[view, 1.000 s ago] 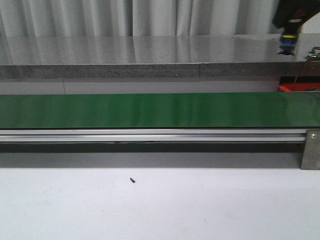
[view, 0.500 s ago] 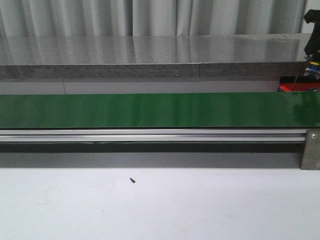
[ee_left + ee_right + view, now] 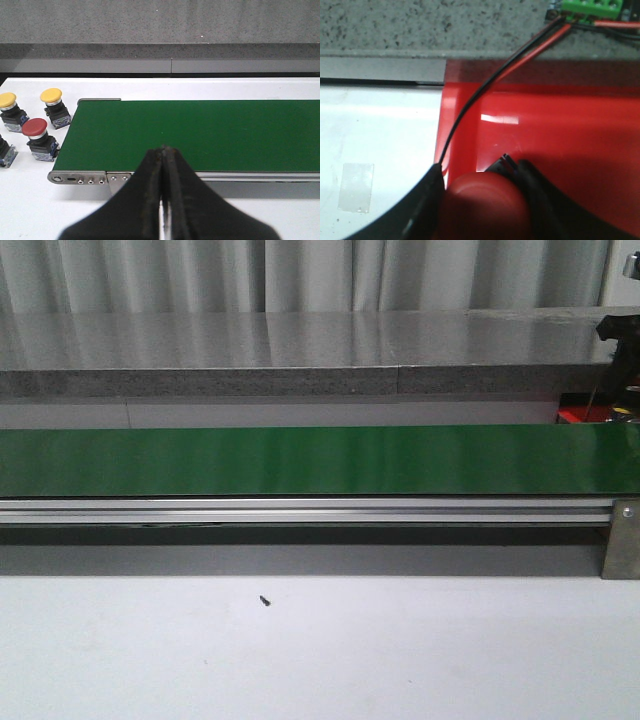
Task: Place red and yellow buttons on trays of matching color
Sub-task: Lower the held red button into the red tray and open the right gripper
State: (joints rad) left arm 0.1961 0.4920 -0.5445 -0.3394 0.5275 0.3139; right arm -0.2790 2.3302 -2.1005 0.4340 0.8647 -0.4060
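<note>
My right gripper (image 3: 481, 175) holds a red button (image 3: 482, 207), whose domed cap fills the gap between the fingers. It hangs over the near left corner of the red tray (image 3: 560, 130). In the front view only a sliver of that tray (image 3: 573, 416) shows behind the belt's right end, with the gripper's dark end (image 3: 617, 332) above it. My left gripper (image 3: 163, 149) is shut on nothing, over the near edge of the green belt (image 3: 200, 132). Beside the belt's end stand two yellow buttons (image 3: 51, 96) (image 3: 7, 100) and a red button (image 3: 34, 128). No yellow tray is in view.
A thin black and red wire (image 3: 485, 85) runs from a green terminal block (image 3: 590, 6) across the tray to my right fingers. A grey stone ledge (image 3: 300, 350) lies behind the belt. An aluminium rail (image 3: 300, 510) fronts the belt. A small dark speck (image 3: 264, 600) lies on the white table.
In the front view the right gripper has moved right and down, from above the ledge to just over the red tray at the frame's edge.
</note>
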